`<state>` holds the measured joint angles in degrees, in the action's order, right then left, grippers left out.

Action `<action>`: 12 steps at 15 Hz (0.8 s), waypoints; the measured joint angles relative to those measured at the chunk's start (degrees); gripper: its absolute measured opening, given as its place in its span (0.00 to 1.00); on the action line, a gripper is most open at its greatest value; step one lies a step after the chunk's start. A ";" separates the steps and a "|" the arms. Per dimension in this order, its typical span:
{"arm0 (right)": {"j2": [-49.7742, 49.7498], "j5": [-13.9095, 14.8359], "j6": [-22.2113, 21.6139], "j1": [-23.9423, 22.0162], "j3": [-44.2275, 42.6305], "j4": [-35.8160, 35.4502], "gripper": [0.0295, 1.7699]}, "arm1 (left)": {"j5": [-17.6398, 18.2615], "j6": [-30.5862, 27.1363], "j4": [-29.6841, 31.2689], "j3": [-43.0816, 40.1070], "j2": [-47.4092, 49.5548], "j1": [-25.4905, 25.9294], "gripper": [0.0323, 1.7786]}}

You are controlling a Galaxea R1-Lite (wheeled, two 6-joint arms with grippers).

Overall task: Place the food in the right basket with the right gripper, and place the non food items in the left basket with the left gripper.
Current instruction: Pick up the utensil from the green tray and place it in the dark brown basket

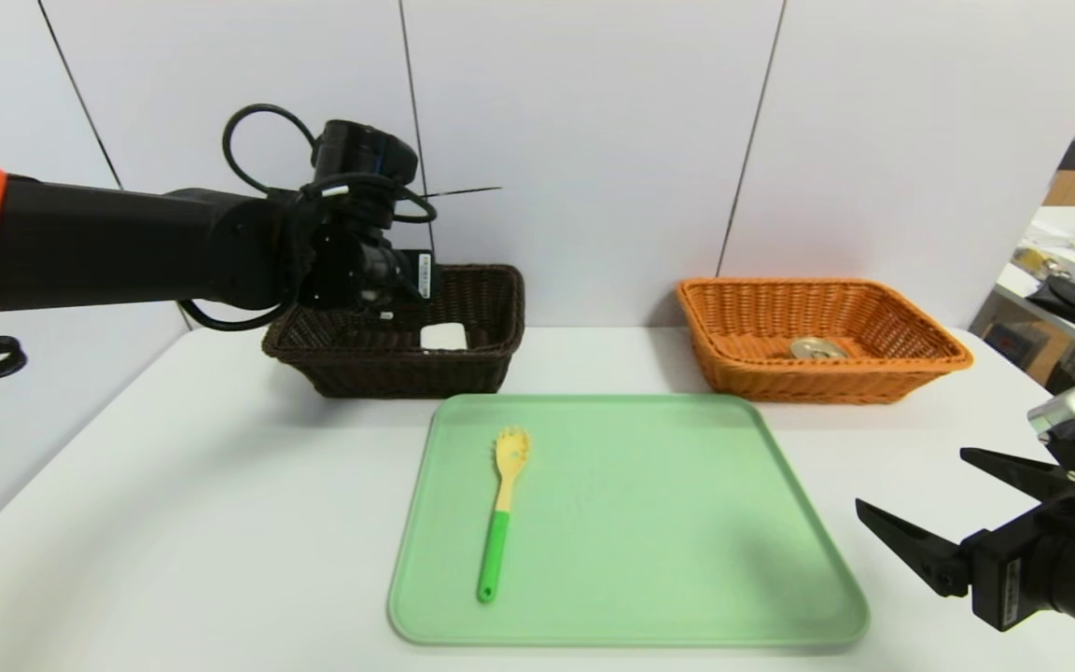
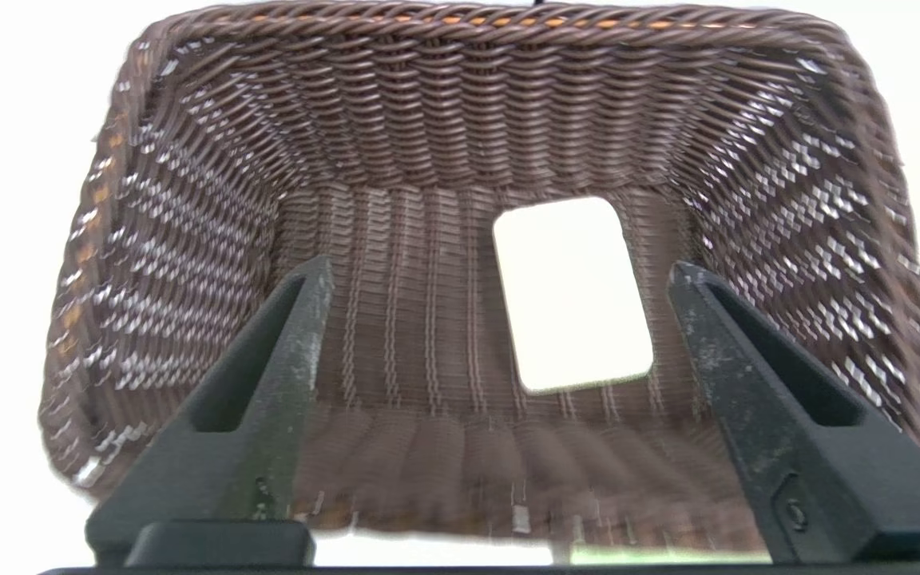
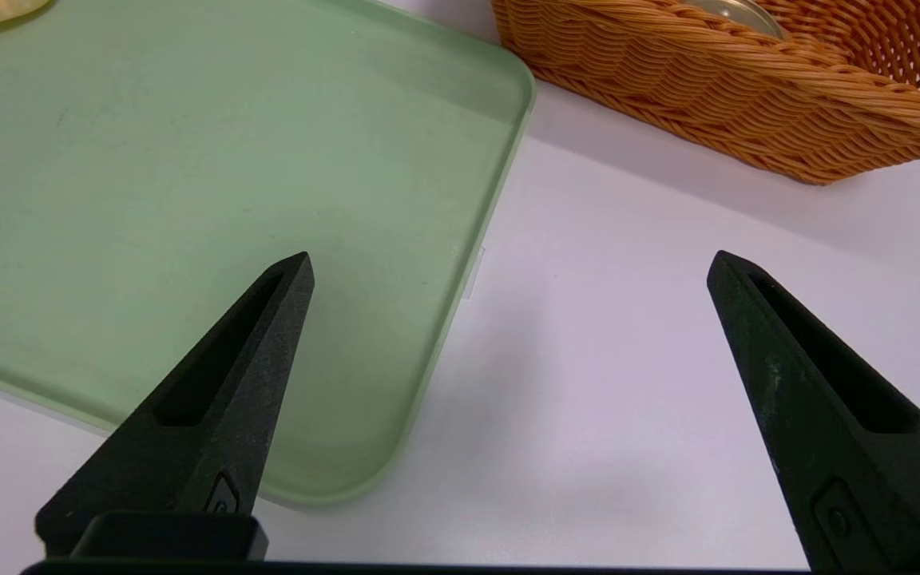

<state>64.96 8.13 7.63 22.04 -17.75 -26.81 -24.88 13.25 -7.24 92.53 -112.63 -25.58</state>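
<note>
Hovering over the near rim of the dark brown basket (image 1: 463, 308), left hand (image 2: 500, 271) spread wide, holding nothing. Lying flat on that basket's floor, toward its right side, white block (image 2: 570, 294), clear of both fingers. Stuck on the left wrist, small white label (image 1: 424, 274), print too small to read. Resting on the green tray (image 1: 687, 523) at mid tabletop (image 1: 174, 485), left of centre: yellow pasta fork (image 1: 504, 509), toothed head toward the baskets, green handle toward the robot. Sitting well right of the dark one, orange basket (image 1: 911, 359) with tin can (image 1: 817, 348) inside, perhaps only its gold lid showing; label hidden. Parked low at the right edge, right hand (image 3: 508, 267) gaping, holding nothing.
</note>
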 joint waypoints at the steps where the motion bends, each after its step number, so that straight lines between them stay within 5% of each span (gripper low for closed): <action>1: 0.00 0.00 0.02 0.00 0.00 0.00 0.96 | -0.02 0.09 0.02 -2.06 1.69 -0.63 0.86; 7: -0.17 -0.01 0.50 0.00 -0.24 0.00 0.96 | -2.18 6.01 -1.07 -20.44 17.32 -12.31 0.91; 12: -0.37 0.29 0.44 0.00 -0.11 -0.01 0.96 | -4.24 16.18 -8.39 -29.11 25.50 -22.99 0.93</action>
<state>64.60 8.42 8.07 22.04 -17.86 -26.82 -29.12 29.43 -15.63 63.42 -87.13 -48.57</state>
